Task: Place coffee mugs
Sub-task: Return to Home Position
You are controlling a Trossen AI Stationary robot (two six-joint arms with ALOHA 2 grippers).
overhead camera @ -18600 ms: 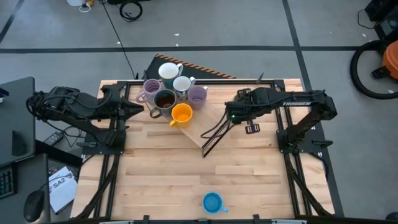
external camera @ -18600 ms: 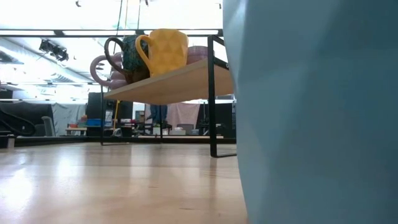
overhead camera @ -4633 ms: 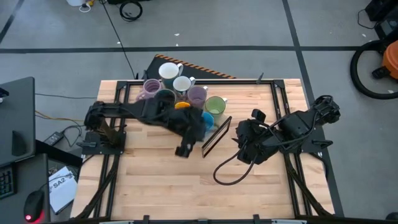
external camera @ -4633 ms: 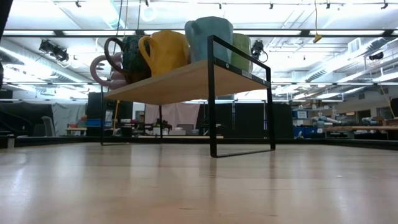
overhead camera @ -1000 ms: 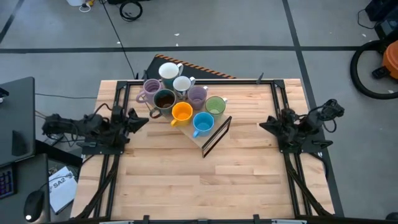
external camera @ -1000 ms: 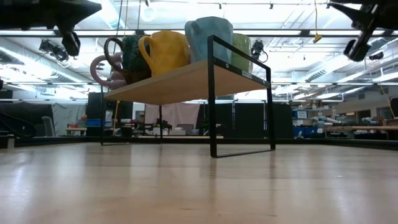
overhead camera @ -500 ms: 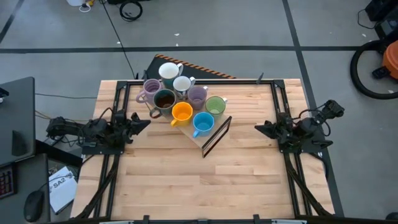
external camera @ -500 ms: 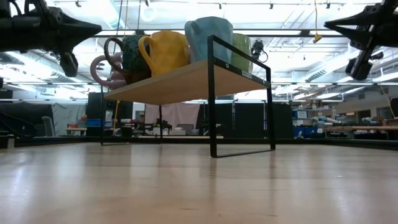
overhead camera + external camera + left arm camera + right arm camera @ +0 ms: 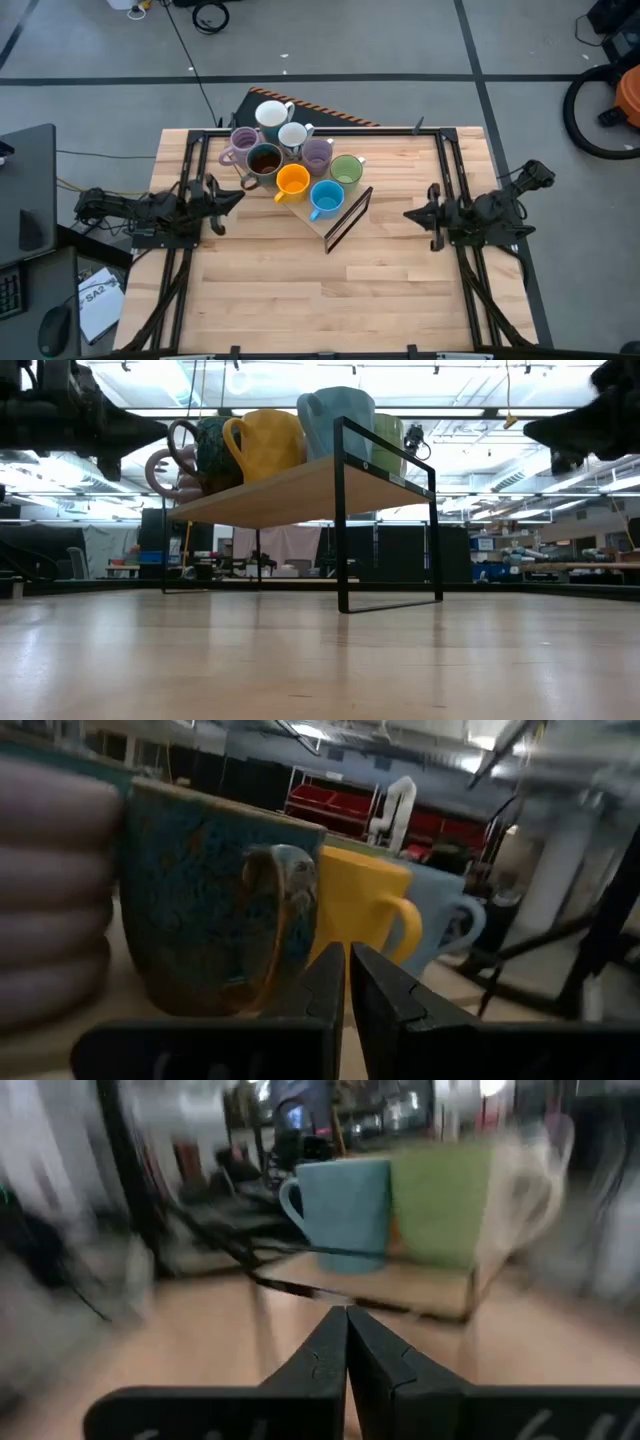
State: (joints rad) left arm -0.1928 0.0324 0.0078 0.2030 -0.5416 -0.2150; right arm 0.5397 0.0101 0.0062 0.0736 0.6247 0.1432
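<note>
Several coffee mugs stand on their bases on a raised wooden shelf [image 9: 306, 214] with a black metal frame, at the far middle of the table. They are white [image 9: 272, 115], lilac [image 9: 243, 141], dark brown [image 9: 264, 160], orange [image 9: 292, 181], green [image 9: 346, 169] and blue [image 9: 326, 197]. My left gripper [image 9: 236, 197] is shut at the table's left edge, pointing level at the shelf. It holds nothing. My right gripper [image 9: 408, 215] is shut at the right edge, pointing toward the shelf, and also holds nothing. The left wrist view shows the dark mug [image 9: 200, 890], the orange mug [image 9: 365, 910] and the blue mug [image 9: 450, 920] ahead.
Bare wooden table lies between the shelf and the near edge [image 9: 330, 300]. The shelf's black frame leg [image 9: 343, 520] stands on the table. The arms' black base frames run along both side edges. A striped black-and-orange strip [image 9: 320, 110] lies behind the shelf.
The left gripper has sunk a lot at its side edge, and each gripper has rolled about the line it points along. The right one's tip has also moved toward the near edge. The blue and green mugs are now on the shelf; the other mugs and the shelf have stayed where they were.
</note>
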